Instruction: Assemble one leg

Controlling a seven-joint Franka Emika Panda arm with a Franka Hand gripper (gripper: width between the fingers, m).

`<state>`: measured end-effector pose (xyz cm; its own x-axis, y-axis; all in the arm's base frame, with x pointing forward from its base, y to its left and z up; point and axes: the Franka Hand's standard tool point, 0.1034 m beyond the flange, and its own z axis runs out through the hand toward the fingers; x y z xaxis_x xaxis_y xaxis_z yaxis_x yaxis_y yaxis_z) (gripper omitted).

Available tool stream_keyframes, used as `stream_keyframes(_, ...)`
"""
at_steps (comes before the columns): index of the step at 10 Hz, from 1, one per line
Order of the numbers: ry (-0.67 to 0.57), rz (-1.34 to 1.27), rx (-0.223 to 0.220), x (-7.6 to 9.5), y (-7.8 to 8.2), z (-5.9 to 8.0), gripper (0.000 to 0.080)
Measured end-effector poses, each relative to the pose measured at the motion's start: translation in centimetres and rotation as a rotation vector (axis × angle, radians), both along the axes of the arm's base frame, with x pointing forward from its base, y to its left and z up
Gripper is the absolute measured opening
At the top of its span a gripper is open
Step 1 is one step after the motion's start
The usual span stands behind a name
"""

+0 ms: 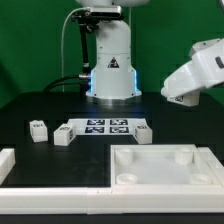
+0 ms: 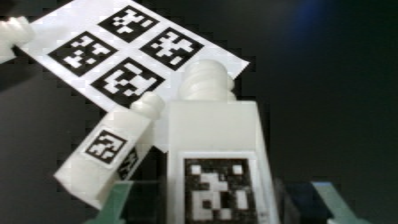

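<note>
In the wrist view a chunky white leg [image 2: 214,130] fills the middle, with its black-and-white tag facing the camera. My gripper [image 2: 226,198] is shut on this leg, and a teal finger [image 2: 125,196] shows on either side of it. A second leg [image 2: 107,150] lies on the dark table just beside it, near a corner of the marker board [image 2: 125,50]. In the exterior view the arm's white hand [image 1: 195,72] hangs high at the exterior view's right, and its fingers are hidden there. Loose legs [image 1: 38,130] [image 1: 62,137] [image 1: 143,132] lie on the table.
The marker board [image 1: 105,127] lies in front of the robot base [image 1: 110,70]. The large white square panel [image 1: 150,178] with corner sockets sits at the front right. A white L-shaped rail [image 1: 20,170] runs along the front left.
</note>
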<state>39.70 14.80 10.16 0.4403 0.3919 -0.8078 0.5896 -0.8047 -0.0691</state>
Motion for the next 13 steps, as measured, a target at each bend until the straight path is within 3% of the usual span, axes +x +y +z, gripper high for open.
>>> stream_keyframes(1,-0.059,-0.003,0.037,0.9,0.3,-0.7,0.0291)
stream_keyframes(4,-0.344,-0.013,0.186,2.2,-0.2,-0.5,0.0291)
stream_keyframes(6,-0.526,-0.096,0.223,4.0,-2.4,1.0,0.0291)
stream_keyframes(8,-0.677,-0.296,0.216,4.9,-4.1,1.9,0.0291)
stream_keyframes(9,-0.699,-0.353,0.188,4.7,-4.6,2.2,0.0291)
stream_keyframes(10,-0.797,-0.347,0.270,5.8,-4.4,2.1,0.0291)
stream_keyframes(11,-0.886,-0.344,0.322,5.6,-4.2,2.1,0.0291)
stream_keyframes(13,-0.984,-0.343,0.383,5.7,-3.9,1.9,0.0291)
